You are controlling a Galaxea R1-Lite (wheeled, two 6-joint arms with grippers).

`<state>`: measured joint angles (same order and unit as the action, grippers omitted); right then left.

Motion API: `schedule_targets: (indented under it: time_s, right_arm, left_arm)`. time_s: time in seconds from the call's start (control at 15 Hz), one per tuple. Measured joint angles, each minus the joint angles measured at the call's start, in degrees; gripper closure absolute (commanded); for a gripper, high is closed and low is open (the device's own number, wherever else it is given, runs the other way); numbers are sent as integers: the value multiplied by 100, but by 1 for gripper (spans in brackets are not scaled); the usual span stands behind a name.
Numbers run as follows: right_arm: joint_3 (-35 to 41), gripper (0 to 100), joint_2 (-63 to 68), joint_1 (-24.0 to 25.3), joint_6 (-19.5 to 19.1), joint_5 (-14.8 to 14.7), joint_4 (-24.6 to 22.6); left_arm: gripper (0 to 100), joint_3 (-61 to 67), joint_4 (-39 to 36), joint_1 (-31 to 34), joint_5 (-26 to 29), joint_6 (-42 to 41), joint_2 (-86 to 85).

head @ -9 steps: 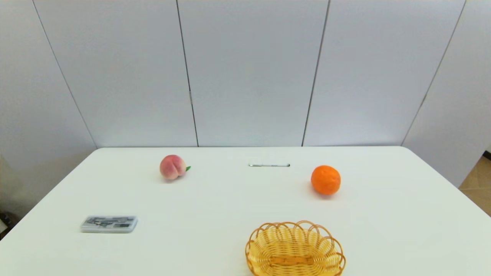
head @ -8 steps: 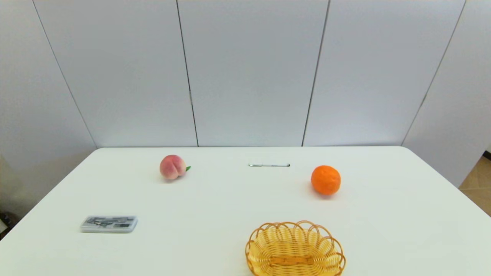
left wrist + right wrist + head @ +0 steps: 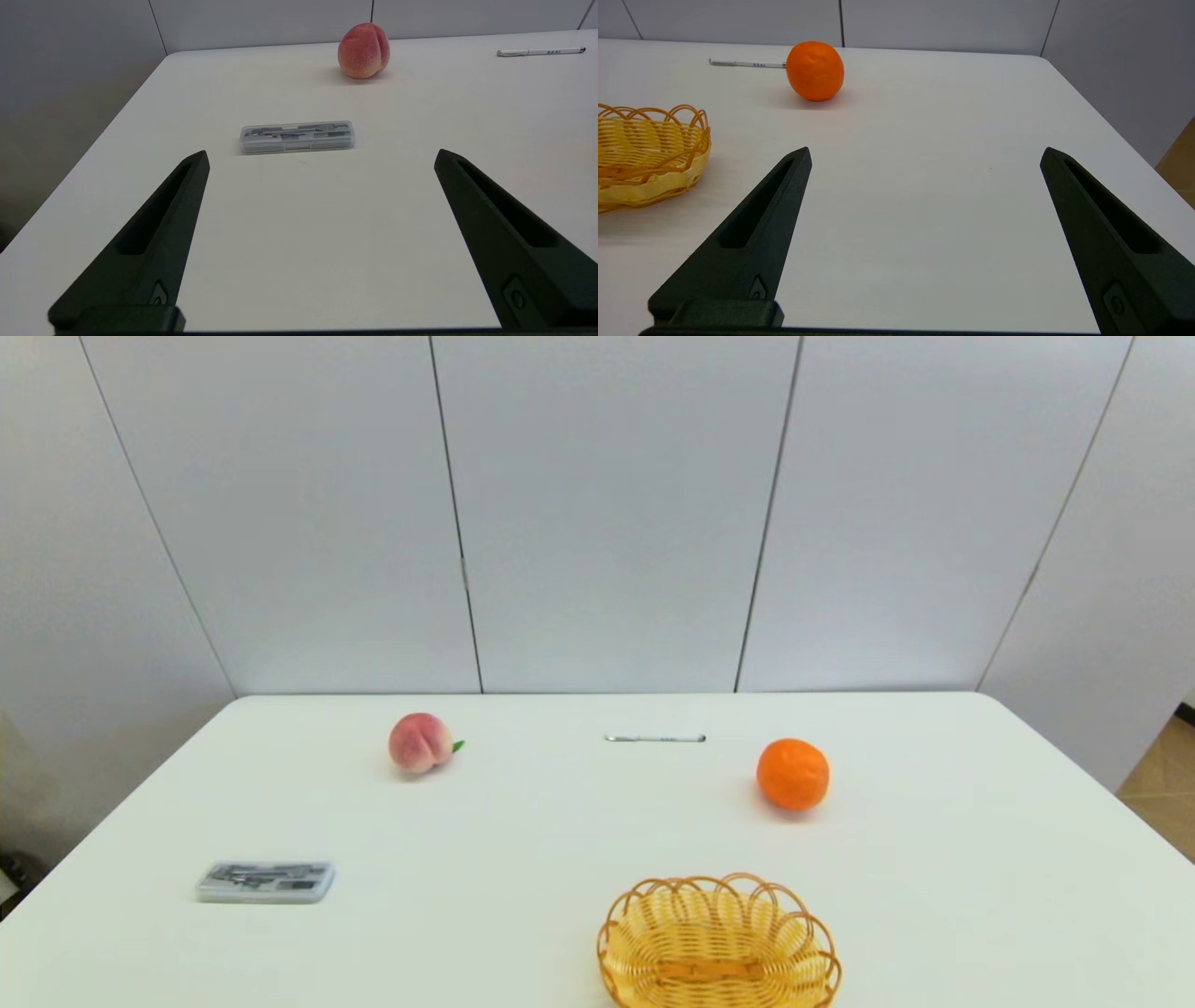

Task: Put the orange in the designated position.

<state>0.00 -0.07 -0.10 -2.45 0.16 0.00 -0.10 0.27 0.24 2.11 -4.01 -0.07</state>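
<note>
I see some small dark print on the white pen (image 3: 540,52). It is too small for me to read.

The basket (image 3: 719,943) is cut off; pen (image 3: 654,738) lettering seems unreadable.

white table (image 3: 523,821), orange (image 3: 793,774), peach (image 3: 420,743), pen (image 3: 654,738), case (image 3: 266,882), basket (image 3: 719,896)

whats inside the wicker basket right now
Nothing visible: the basket shows only its bare woven floor. The orange sits on the table beyond it. The basket's near edge is cut off in the head view.
</note>
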Motion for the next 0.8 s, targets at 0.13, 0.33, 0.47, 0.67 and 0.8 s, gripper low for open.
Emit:
schedule_targets:
  time_s: [0.13, 0.33, 0.47, 0.67, 0.8]
  right_arm:
    - [0, 0, 0, 0, 6, 0, 0]
    - [0, 0, 0, 0, -11, 0, -5]
    - [0, 0, 0, 0, -13, 35, -5]
    - [0, 0, 0, 0, -9, 39, -2]
    - [0, 0, 0, 0, -9, 35, -7]
  left_arm:
    - [0, 0, 0, 0, 0, -1, 0]
    - [0, 0, -2, 0, 0, 0, 0]
    - [0, 0, 0, 0, 0, -1, 0]
    - [0, 0, 0, 2, 0, -1, 0]
    - [0, 0, 0, 2, 0, -1, 0]
